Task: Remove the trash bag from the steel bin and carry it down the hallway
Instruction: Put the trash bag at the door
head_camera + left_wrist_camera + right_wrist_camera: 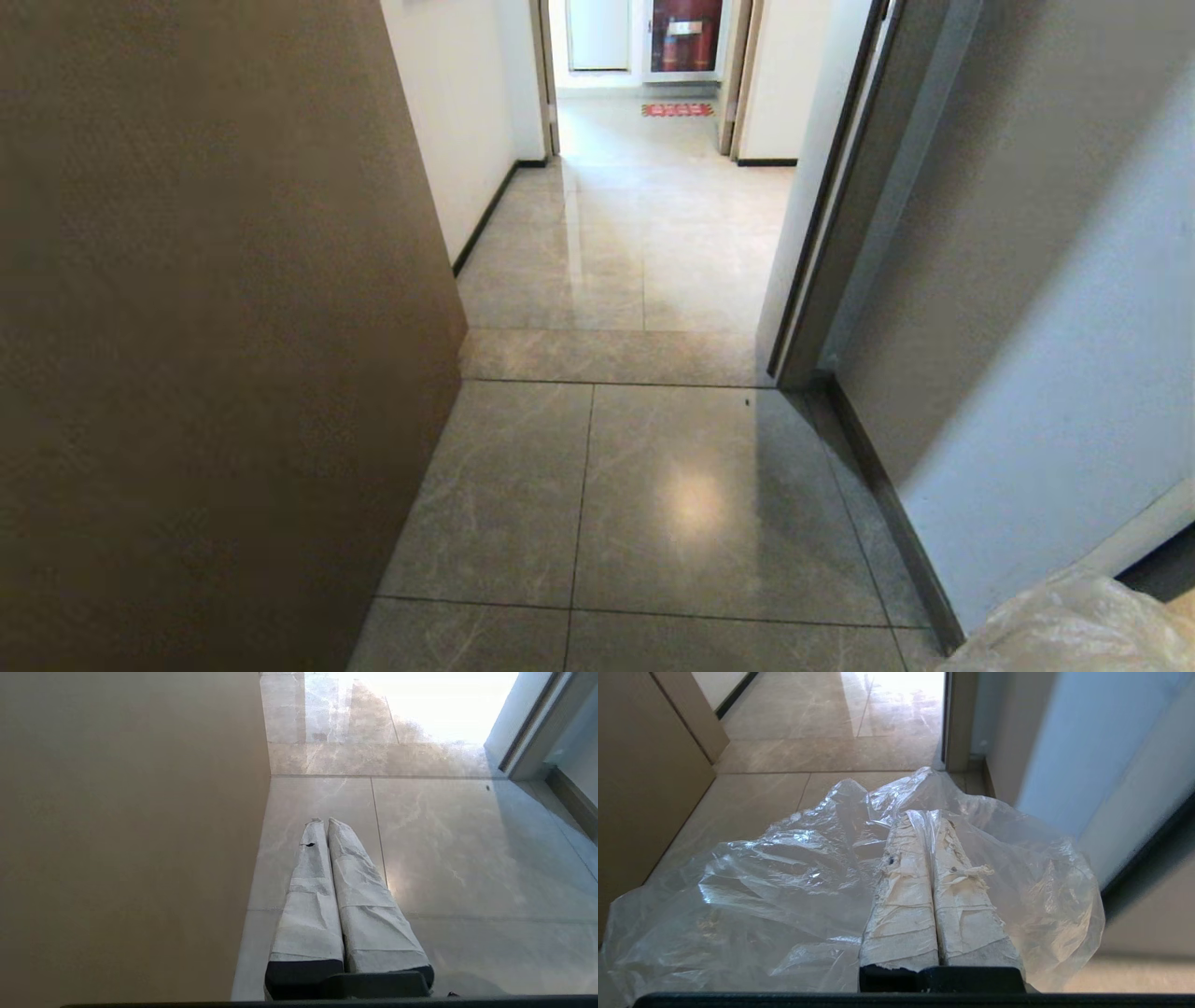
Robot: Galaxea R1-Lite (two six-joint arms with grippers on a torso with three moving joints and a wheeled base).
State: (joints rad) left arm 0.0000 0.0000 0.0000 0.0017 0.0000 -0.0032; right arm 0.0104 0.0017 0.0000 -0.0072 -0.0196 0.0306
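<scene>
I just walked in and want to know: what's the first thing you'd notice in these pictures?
The crinkly clear trash bag jumps out first: it billows around the right hand, whose taped fingers are pinched shut on the plastic. Ahead stretches the shiny tiled hallway, with a big brown panel filling the robot's left side. The left hand hangs shut and empty above the tiles.

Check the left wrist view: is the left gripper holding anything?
No, the left gripper has its jaws shut together on nothing, above bare floor tiles.
</scene>
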